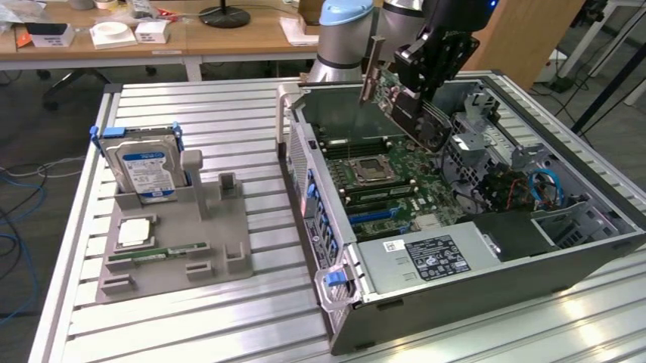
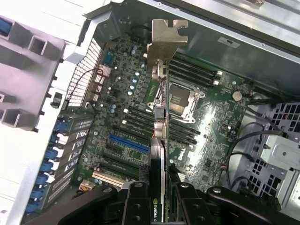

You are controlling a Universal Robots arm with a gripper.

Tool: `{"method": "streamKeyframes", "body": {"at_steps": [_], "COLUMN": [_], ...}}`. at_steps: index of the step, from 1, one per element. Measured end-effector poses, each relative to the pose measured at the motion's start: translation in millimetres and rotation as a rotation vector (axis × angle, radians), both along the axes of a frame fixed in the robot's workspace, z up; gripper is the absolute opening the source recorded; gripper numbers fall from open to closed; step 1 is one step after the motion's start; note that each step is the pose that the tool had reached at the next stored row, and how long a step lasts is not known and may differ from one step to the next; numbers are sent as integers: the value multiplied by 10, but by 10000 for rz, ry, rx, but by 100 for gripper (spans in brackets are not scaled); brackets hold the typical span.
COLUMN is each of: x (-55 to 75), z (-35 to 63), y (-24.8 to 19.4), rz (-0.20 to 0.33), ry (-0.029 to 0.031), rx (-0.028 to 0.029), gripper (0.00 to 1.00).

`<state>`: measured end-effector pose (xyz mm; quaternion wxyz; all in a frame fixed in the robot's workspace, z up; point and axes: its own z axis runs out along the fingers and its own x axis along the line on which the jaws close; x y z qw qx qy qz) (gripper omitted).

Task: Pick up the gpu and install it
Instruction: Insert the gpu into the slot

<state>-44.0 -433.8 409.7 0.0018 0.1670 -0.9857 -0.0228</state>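
Gripper clenched on gpu, above motherboard.
Judgement: card edge should sit square to expansion slots below the jaws, without tilt.

1. Setting: robotics lab or test workshop.
2. Slotted aluminium bench carries a grey parts fixture and an open computer tower; robot arm at its far side.
3. Beyond: wooden desks with small boxes; loose cables on floor, exterior view's left.

The gpu shows a dark green board and a silvery bracket. Under the gpu, the motherboard is green with one blue slot. The gripper is black.
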Motion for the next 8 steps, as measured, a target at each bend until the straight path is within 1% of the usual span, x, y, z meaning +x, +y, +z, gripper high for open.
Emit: {"method": "streamKeyframes", "body": {"at_steps": [8], "x": [0], "z": [0], "y": [0], "rz": [302], "ry": [0], "rx": [0], "gripper": [26]}}
